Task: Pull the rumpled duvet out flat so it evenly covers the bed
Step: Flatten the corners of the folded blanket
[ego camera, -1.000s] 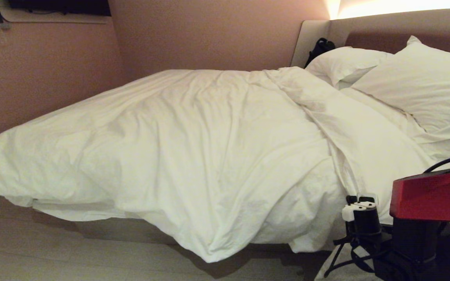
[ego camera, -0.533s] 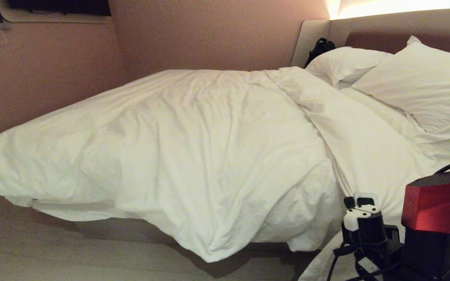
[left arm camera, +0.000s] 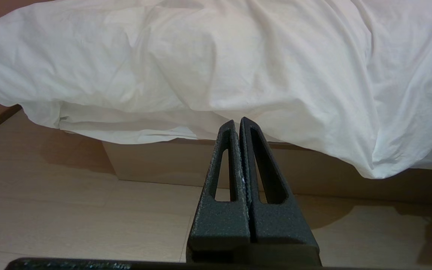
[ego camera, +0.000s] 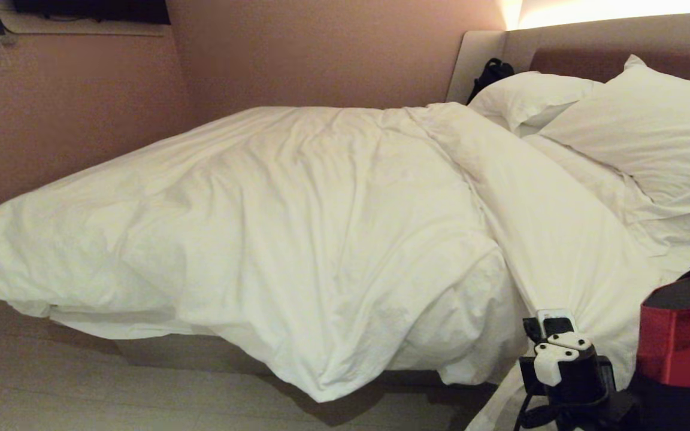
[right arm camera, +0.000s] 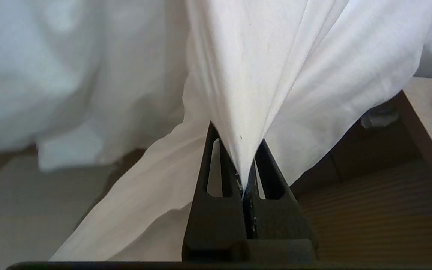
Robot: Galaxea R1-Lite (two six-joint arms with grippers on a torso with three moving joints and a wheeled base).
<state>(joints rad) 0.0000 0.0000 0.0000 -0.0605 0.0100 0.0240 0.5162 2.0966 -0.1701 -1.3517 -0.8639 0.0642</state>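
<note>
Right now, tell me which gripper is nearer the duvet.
Right. The right gripper is shut on a fold of the duvet, touching it. The left gripper is shut and empty, apart from the duvet, low beside the bed.

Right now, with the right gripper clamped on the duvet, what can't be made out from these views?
- Head view: the right gripper shows only as its wrist housing; its fingertips are buried in the duvet.
- Head view: the left gripper is out of frame and shows only in its own wrist view.
- All views: the bed shows only its base, headboard and pillows; the duvet hides the mattress and far side.
- Right wrist view: whether duvet edge or corner is pinched; folds hide it.
</note>
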